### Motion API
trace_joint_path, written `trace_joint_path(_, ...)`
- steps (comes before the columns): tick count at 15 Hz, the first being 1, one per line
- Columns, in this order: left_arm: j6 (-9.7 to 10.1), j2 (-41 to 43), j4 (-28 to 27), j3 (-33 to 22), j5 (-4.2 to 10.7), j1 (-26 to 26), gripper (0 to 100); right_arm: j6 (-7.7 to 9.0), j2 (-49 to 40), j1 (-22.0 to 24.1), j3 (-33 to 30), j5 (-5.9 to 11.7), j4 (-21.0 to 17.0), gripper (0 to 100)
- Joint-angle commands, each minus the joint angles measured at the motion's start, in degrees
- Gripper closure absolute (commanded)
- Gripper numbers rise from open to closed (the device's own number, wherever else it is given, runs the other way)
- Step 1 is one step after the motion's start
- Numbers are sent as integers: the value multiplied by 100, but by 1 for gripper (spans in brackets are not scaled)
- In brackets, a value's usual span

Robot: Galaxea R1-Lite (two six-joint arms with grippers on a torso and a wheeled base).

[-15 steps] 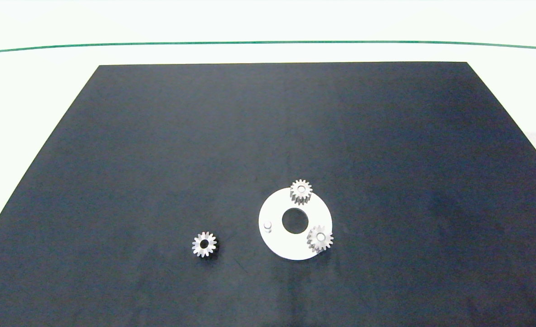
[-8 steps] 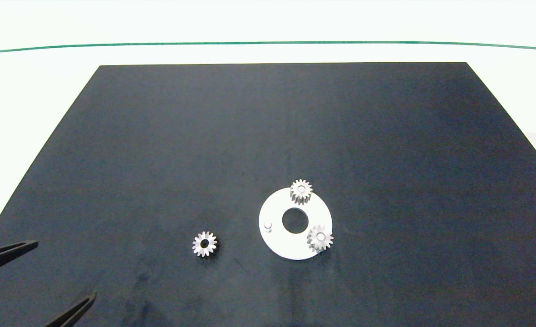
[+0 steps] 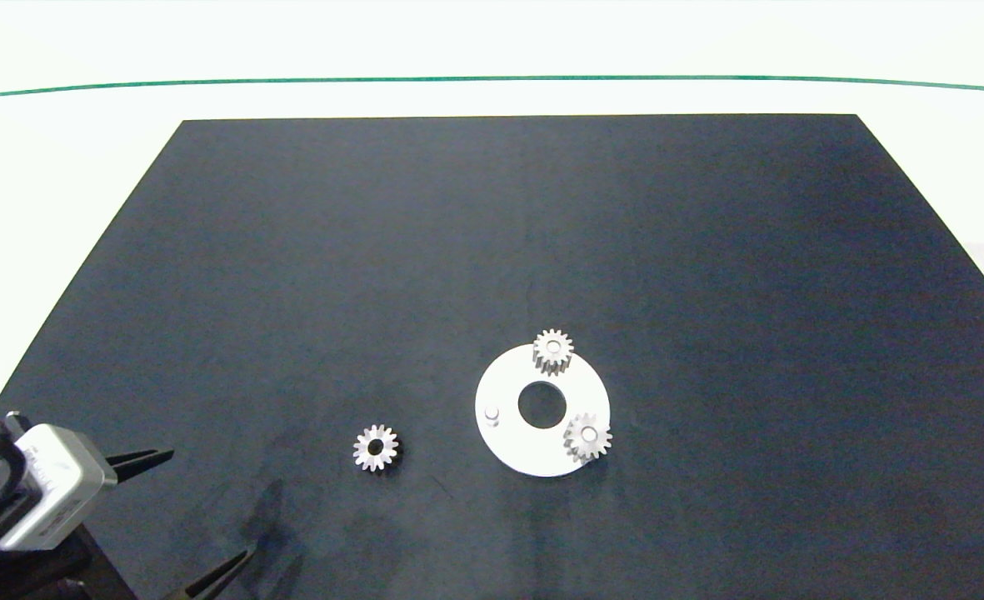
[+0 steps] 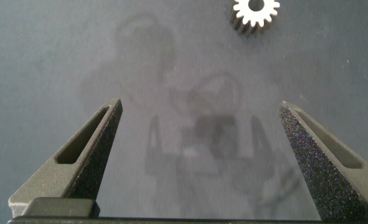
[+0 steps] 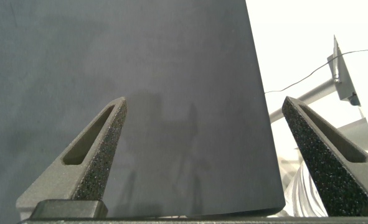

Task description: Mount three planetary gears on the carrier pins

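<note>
A flat white disc (image 3: 508, 450) with a large centre hole lies on the black mat. Two silver gears sit on its pins: one at the far rim (image 3: 552, 352), one at the near right (image 3: 587, 437). The third pin (image 3: 492, 412) stands bare on the disc's left side. A loose gear (image 3: 375, 448) lies flat on the mat left of the disc; the left wrist view also shows this gear (image 4: 256, 12). My left gripper (image 3: 208, 508) is open at the near left corner, well short of the loose gear. My right gripper (image 5: 202, 109) is open over bare mat, out of the head view.
The black mat (image 3: 492, 233) covers most of a white table. A green line (image 3: 492, 79) runs along the far side. In the right wrist view the mat's edge (image 5: 261, 124) shows, with a metal stand (image 5: 342, 78) and cable beyond it.
My left arm has come further in from the near left corner toward the loose gear; its wrist camera housing now shows. The gears and the disc have not moved.
</note>
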State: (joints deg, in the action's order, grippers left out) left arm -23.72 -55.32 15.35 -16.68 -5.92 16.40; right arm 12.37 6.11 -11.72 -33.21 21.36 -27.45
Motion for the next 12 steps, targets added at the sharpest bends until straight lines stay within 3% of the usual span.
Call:
trace_joint_path(1, -18, -585, 478, -2, 39, 39, 0, -16, -48, -6, 78, 0, -14, 0)
trace_joint_path(3, -18, -831, 680, -2, 65, 180, 0, -112, -48, -41, 253, -9, -14, 0)
trace_joint_path(9, 8, -1227, 1163, -11, 83, 347, 0, -139, -48, -50, 403, -9, -14, 0)
trace_joint_path(12, 70, -1543, 1427, -20, 425, 751, 0, -139, -48, -41, 429, 0, -14, 0)
